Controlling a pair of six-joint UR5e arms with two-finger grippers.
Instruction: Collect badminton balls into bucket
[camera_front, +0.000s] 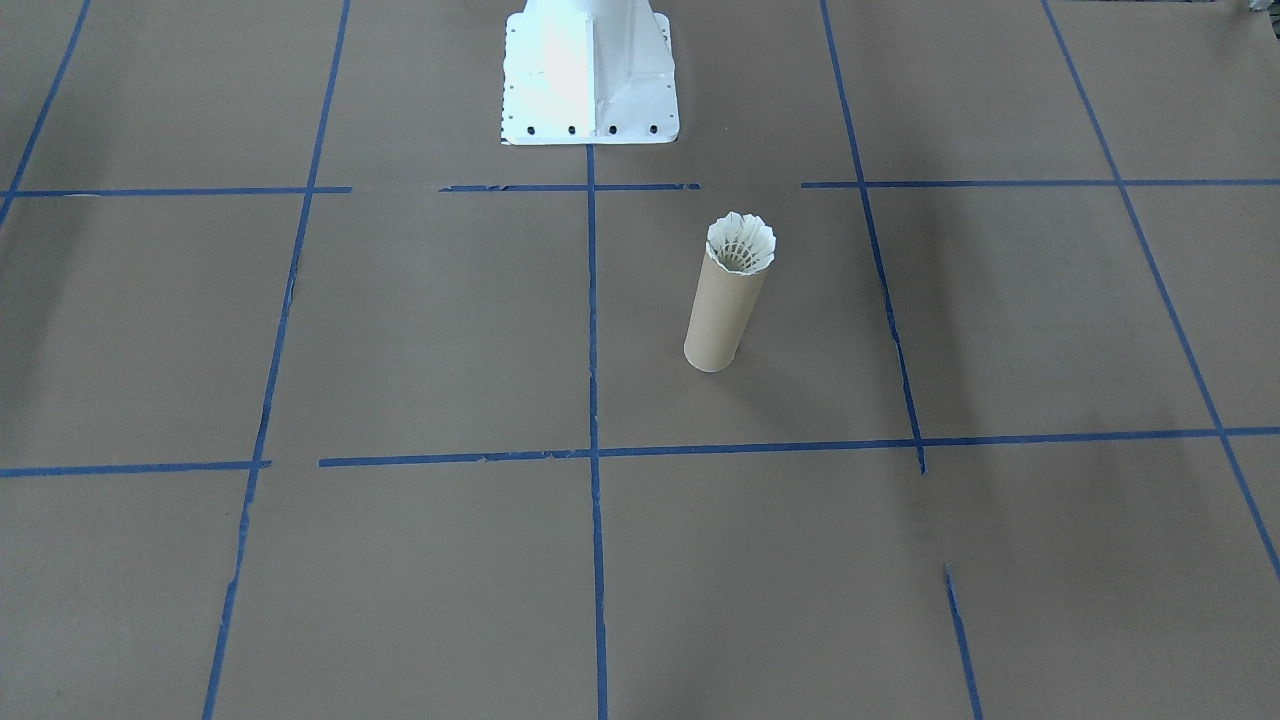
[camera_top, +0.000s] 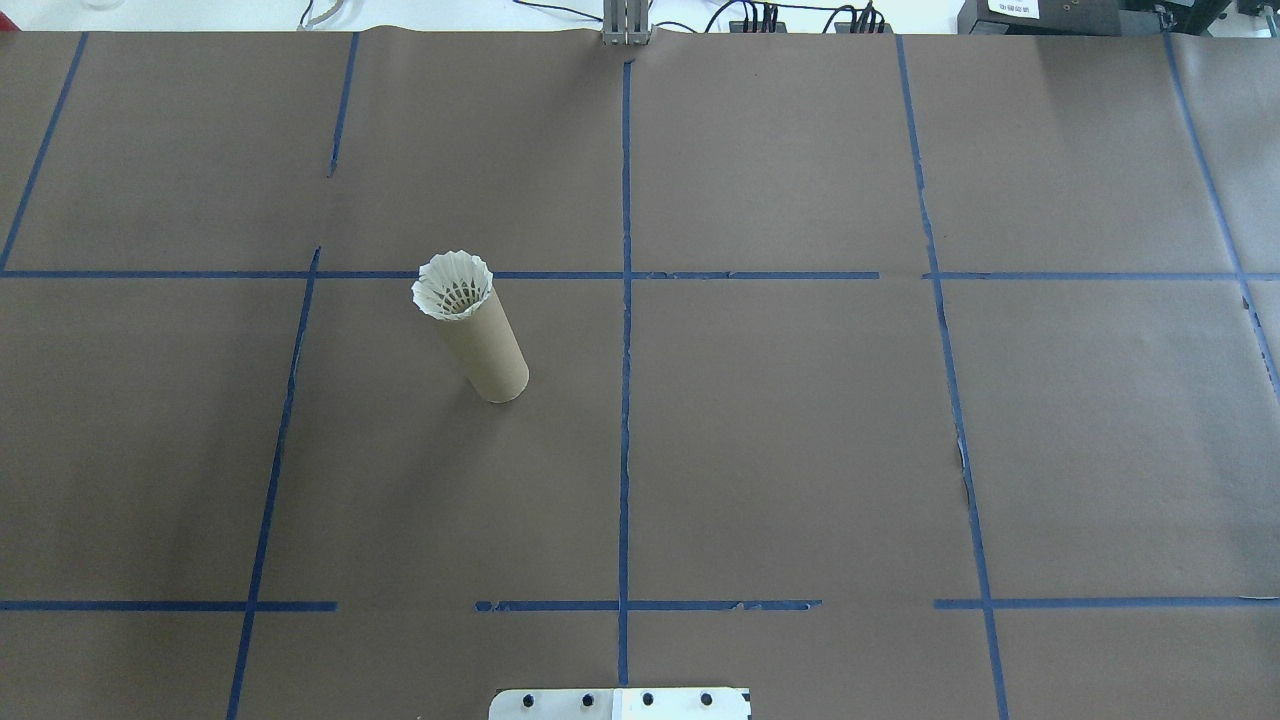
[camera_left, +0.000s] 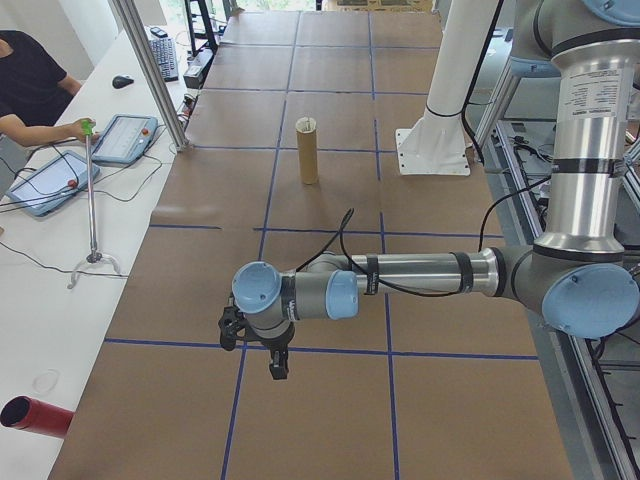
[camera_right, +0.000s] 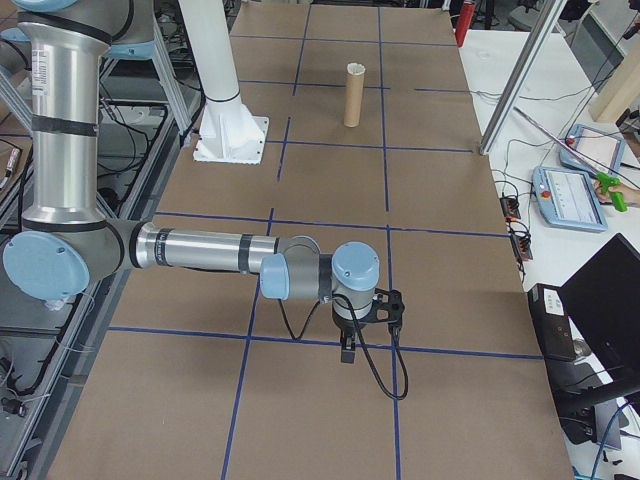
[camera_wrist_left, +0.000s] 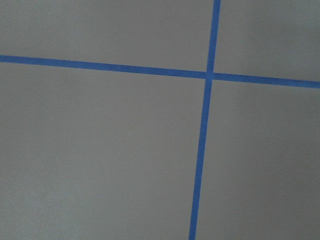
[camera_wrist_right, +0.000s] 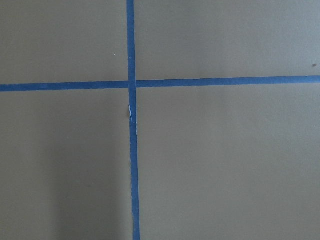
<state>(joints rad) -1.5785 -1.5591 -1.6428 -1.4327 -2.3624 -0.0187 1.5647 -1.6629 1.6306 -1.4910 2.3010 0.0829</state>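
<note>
The bucket (camera_front: 722, 318) (camera_top: 492, 348) is a brown cardboard tube that stands upright on the brown paper, a little left of the table's middle in the overhead view. A white feather badminton ball (camera_front: 741, 243) (camera_top: 453, 285) sits in its open top, feathers up and flared over the rim. Both arms are far from it. The left gripper (camera_left: 278, 366) hangs high over the table's left end and the right gripper (camera_right: 347, 351) over the right end. They show only in the side views, so I cannot tell if they are open or shut. Both wrist views show only paper and blue tape.
The white robot base (camera_front: 590, 75) (camera_top: 620, 703) stands at the table's robot-side edge. Blue tape lines (camera_top: 625, 330) divide the paper into squares. A side table holds tablets (camera_left: 125, 138), a stand and a red cylinder (camera_left: 35, 414), with a person (camera_left: 30, 85) beside it.
</note>
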